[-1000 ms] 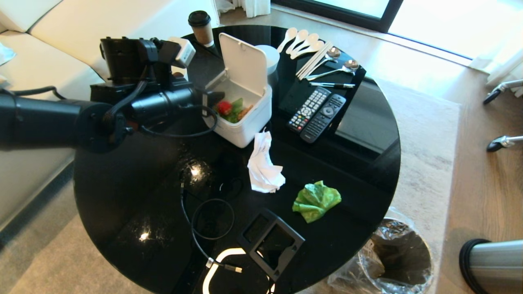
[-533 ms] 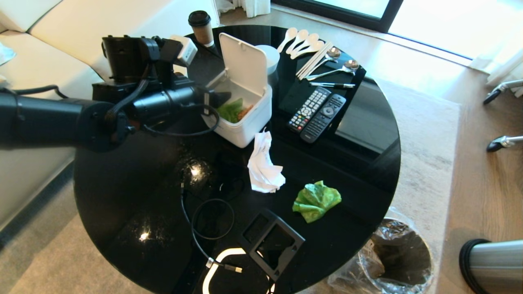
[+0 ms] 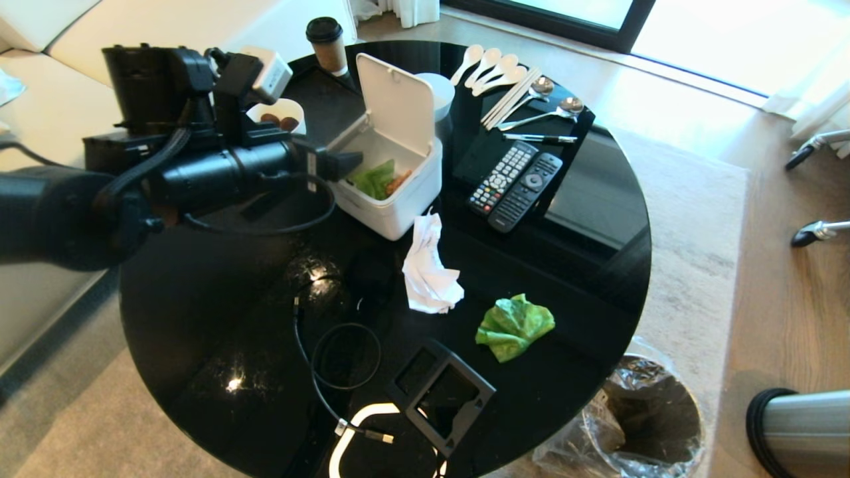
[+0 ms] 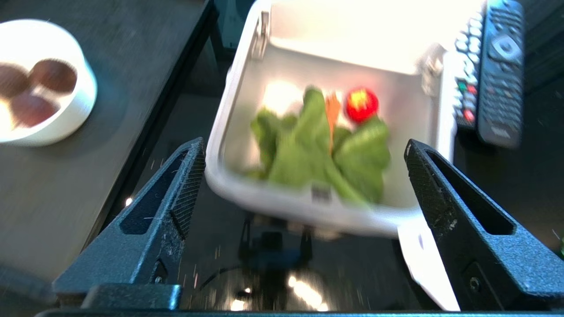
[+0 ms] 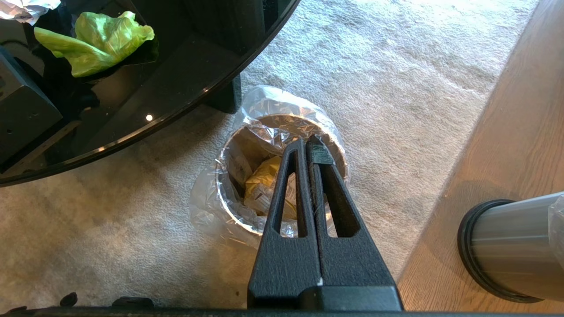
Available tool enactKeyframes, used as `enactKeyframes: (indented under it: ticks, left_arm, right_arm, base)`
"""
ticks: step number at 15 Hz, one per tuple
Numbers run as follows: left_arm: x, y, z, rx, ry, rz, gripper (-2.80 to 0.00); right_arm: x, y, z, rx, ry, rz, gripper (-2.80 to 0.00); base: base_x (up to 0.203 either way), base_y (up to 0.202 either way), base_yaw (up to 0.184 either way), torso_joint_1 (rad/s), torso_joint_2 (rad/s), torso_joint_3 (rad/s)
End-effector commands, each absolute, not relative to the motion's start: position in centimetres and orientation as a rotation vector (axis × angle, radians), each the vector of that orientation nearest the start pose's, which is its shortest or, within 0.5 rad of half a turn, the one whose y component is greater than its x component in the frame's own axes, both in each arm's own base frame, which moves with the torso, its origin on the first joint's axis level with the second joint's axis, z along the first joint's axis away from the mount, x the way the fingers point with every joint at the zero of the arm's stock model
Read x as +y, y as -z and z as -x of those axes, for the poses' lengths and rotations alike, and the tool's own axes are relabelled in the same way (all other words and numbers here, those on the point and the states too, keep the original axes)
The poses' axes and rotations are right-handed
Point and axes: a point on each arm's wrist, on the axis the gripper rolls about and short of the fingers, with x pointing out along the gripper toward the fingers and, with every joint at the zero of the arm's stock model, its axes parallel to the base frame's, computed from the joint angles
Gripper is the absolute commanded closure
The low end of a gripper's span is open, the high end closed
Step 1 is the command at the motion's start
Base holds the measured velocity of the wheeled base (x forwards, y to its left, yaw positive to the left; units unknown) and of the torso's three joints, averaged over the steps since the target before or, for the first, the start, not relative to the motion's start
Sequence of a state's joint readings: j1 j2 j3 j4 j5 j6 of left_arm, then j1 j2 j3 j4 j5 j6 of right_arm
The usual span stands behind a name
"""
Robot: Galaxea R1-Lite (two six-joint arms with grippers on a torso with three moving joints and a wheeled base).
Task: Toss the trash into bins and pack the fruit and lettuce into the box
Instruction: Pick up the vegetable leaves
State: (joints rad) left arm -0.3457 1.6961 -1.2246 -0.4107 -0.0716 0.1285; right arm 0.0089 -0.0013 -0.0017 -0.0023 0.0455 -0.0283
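Observation:
The white box (image 3: pixel 398 212) stands open on the black round table, lid up. In it lie a lettuce leaf (image 4: pixel 308 154) and a small red apple (image 4: pixel 361 105). My left gripper (image 3: pixel 345 162) hovers just left of the box's rim (image 4: pixel 308 211), open and holding nothing. A crumpled white tissue (image 3: pixel 430 269) lies in front of the box. A second lettuce leaf (image 3: pixel 514 326) lies nearer the table's edge. On the floor below, a lined steel bin (image 5: pixel 273 132) holds a gold-yellow wrapper (image 5: pixel 264 182). My right gripper (image 5: pixel 308 143) hangs shut above that bin.
Two remotes (image 3: pixel 514 186), spoons and chopsticks (image 3: pixel 524 93), a coffee cup (image 3: pixel 327 43) and a white bowl (image 3: pixel 279 118) surround the box. A black tray (image 3: pixel 441 395) and a cable (image 3: pixel 332 372) lie at the front. Another steel bin (image 3: pixel 800 421) shows at the right.
My left gripper has opened wide and drawn back and up from the box. The red apple, earlier at its fingertips, now lies in the box. The right arm has not moved.

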Motion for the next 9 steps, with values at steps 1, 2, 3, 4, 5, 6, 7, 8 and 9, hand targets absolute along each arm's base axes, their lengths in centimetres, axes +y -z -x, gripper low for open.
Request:
enactKeyframes:
  ticks: [1,2,3,4,5,6,7,8,9]
  left_arm:
    - [-9.9,-28.9,-27.0,0.009,0.408,-0.131,-2.80]
    - [-9.4,-28.7,-25.6,0.014,0.404,-0.129,-2.80]
    - [-8.9,-28.5,-24.2,0.017,0.402,-0.125,-2.80]
    - [-8.4,-28.3,-22.9,0.021,0.401,-0.119,-2.80]
    - [-8.0,-28.1,-21.7,0.021,0.401,-0.116,-2.80]
    - [-7.6,-28.0,-20.7,0.016,0.401,-0.113,-2.80]
    - [-7.3,-27.9,-19.7,0.013,0.400,-0.111,-2.80]
    - [-6.9,-27.8,-18.8,0.013,0.400,-0.111,-2.80]
    - [-6.6,-27.6,-17.9,0.018,0.401,-0.111,-2.80]
  right_arm:
    - [0.1,-7.6,2.3,-0.005,-0.055,0.029,0.00]
    - [0.1,-7.6,2.3,-0.005,-0.055,0.029,0.00]
    - [0.1,-7.6,2.3,-0.005,-0.055,0.029,0.00]
    - [0.1,-7.6,2.3,-0.005,-0.055,0.029,0.00]
    - [0.1,-7.6,2.3,-0.005,-0.055,0.029,0.00]
    - [0.1,-7.6,2.3,-0.005,-0.055,0.029,0.00]
    - [0.1,-7.6,2.3,-0.005,-0.055,0.029,0.00]
    - [0.1,-7.6,2.3,-0.005,-0.055,0.029,0.00]
    - [0.1,-7.6,2.3,-0.005,-0.055,0.029,0.00]
  base:
    - [0.000,0.000,0.000,0.000,0.00,0.000]
    - [0.000,0.000,0.000,0.000,0.00,0.000]
    - [0.000,0.000,0.000,0.000,0.00,0.000]
    - [0.000,0.000,0.000,0.000,0.00,0.000]
    - [0.000,0.000,0.000,0.000,0.00,0.000]
    - [0.000,0.000,0.000,0.000,0.00,0.000]
    - [0.000,0.000,0.000,0.000,0.00,0.000]
    - [0.000,0.000,0.000,0.000,0.00,0.000]
    - [0.000,0.000,0.000,0.000,0.00,0.000]
